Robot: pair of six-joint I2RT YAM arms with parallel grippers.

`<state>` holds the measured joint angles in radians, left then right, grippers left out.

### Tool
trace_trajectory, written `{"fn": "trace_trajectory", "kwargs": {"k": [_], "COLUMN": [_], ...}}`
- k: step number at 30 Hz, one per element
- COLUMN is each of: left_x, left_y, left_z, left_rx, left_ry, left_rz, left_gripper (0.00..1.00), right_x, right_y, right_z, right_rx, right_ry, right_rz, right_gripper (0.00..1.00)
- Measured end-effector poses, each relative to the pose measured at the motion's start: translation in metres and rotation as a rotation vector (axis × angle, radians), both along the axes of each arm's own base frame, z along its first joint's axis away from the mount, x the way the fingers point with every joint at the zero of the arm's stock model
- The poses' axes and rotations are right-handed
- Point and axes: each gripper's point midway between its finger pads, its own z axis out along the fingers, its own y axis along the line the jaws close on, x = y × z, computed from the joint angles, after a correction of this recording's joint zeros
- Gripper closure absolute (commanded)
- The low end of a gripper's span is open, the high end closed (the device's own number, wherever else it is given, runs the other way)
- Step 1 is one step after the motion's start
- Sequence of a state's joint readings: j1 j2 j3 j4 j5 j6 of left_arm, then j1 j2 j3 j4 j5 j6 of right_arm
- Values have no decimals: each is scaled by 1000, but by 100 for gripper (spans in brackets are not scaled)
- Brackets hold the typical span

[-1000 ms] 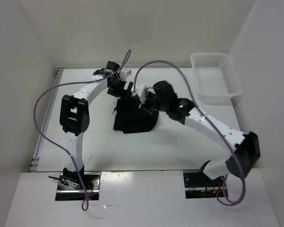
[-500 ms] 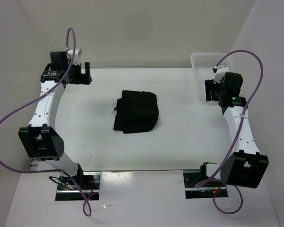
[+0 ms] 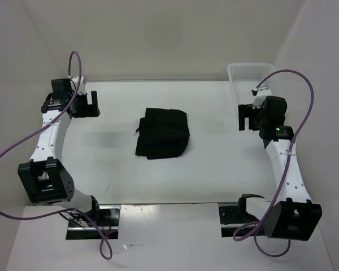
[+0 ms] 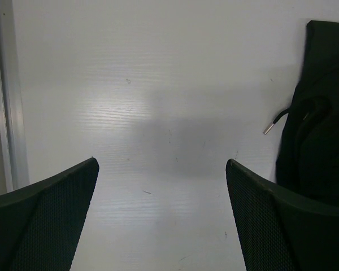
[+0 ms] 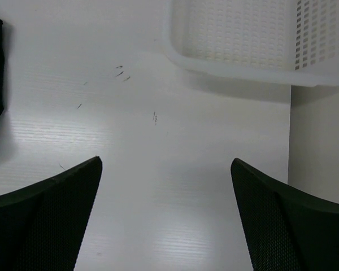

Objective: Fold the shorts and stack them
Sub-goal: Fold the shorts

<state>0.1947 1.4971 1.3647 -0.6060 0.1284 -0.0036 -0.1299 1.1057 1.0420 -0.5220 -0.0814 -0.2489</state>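
A: L gripper, R gripper?
B: We see both w/ fingers wide apart, holding nothing. Shorts lie folded mid white table, clear of both. Basket at far R corner; plain walls.

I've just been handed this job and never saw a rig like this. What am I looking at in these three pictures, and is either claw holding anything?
Two white robot arms are bolted at the near edge of a table. The wide picture looks down from above and behind them; the other two come from cameras on each wrist, the dark shapes at the bottom being that claw's own fingers. The black shorts lie folded mid-table, and a white mesh basket sits at the far right corner. The left claw and right claw are both open and hold nothing.
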Motion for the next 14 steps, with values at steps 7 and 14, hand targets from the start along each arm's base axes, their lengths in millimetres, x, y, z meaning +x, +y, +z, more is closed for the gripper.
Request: {"fn": "trace_trajectory", "kwargs": {"k": [7,14], "left_x": [-1,-3], "left_y": [-2,-1], "left_z": [8,5], "left_rx": [-15,-23], "left_ry": [-30,-23], "left_rz": [-10,-10], "left_gripper": [0,0], "right_x": [-14,-21], "right_y": [10,5], "right_z": [4,9], "right_rx": [-1,6], "right_ry": [-11,-39], "right_rz": [-62,-110], "right_gripper": [1,1]}}
